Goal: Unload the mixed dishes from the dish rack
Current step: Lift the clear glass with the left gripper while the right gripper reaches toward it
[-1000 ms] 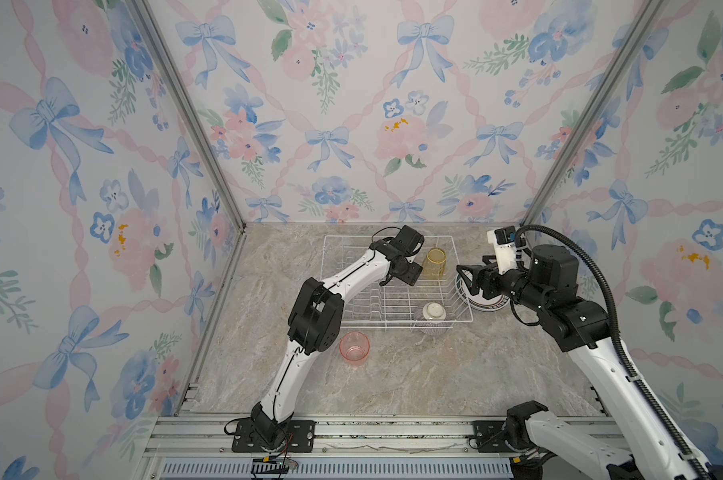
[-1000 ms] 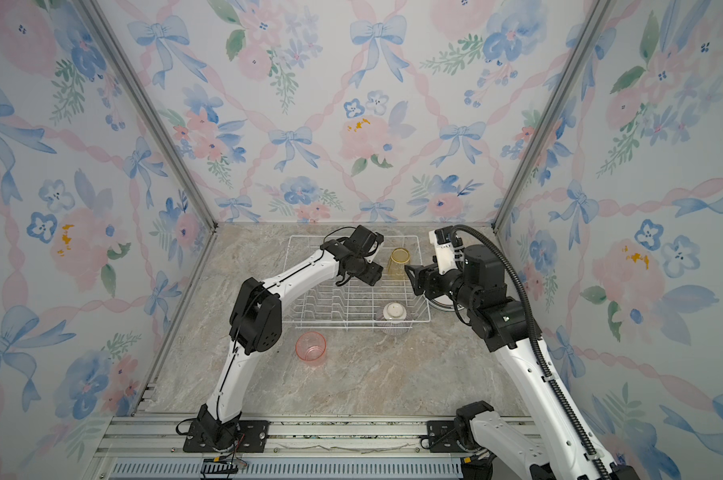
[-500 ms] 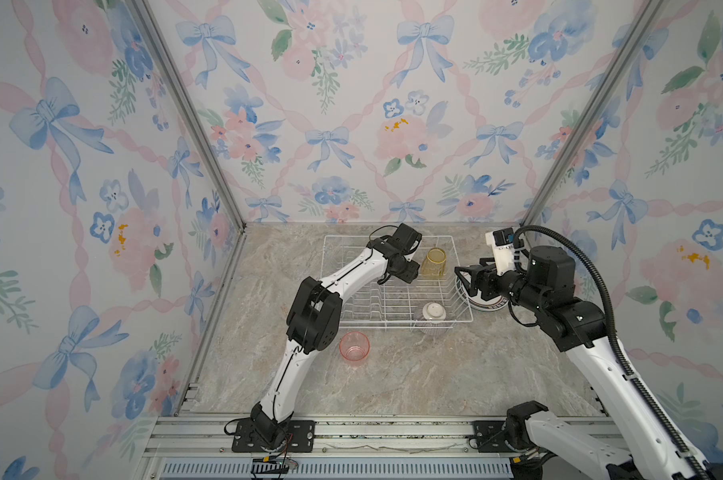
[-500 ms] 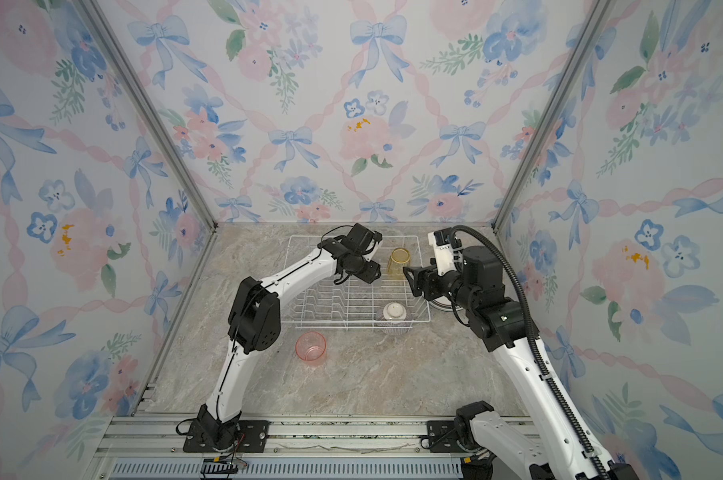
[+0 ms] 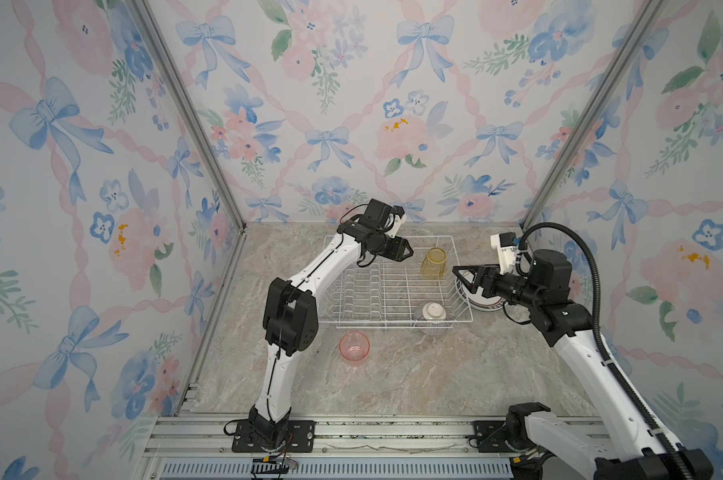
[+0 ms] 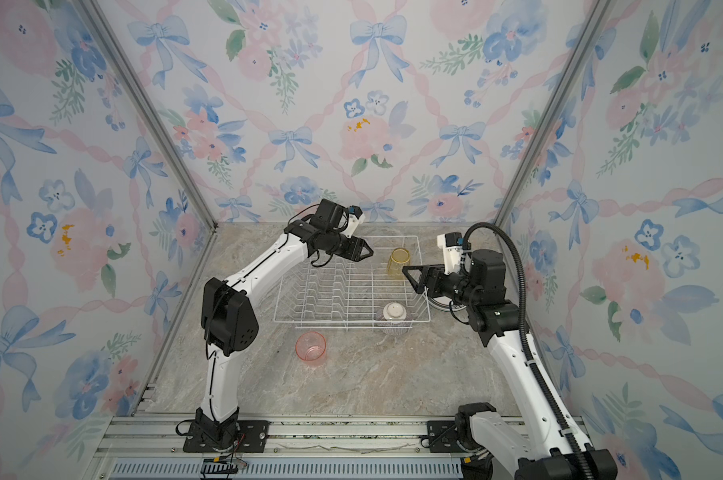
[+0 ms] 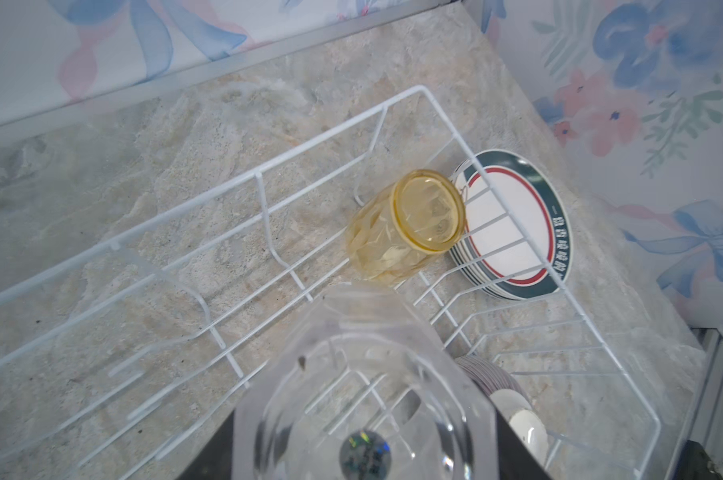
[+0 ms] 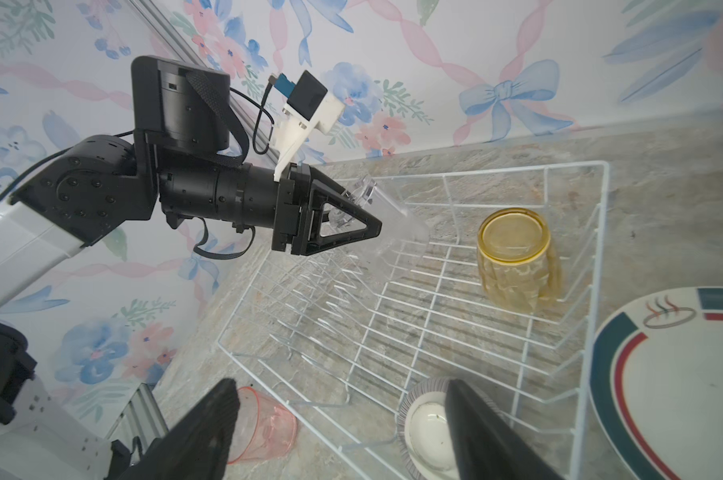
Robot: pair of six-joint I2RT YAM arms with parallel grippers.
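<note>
Your left gripper (image 5: 405, 252) has its jaws partly closed around the clear tumbler (image 8: 393, 232). It holds the tumbler tilted above the far side of the dish rack (image 5: 387, 291), clear of the wires. You are mid-way through taking that tumbler out.

Your right gripper (image 5: 459, 277) is spread wide and empty, over the rack's right rim.

The plates (image 7: 513, 232) are stacked on the table (image 5: 414, 374) just right of the rack. The pink tumbler (image 5: 354, 349) stands near the front.

Next, swing the clear tumbler toward the near table, turn it upright and set it beside the pink one. The yellow tumbler (image 5: 433, 263) at far right and the striped bowl (image 5: 433, 318) at near right remain in the rack.
</note>
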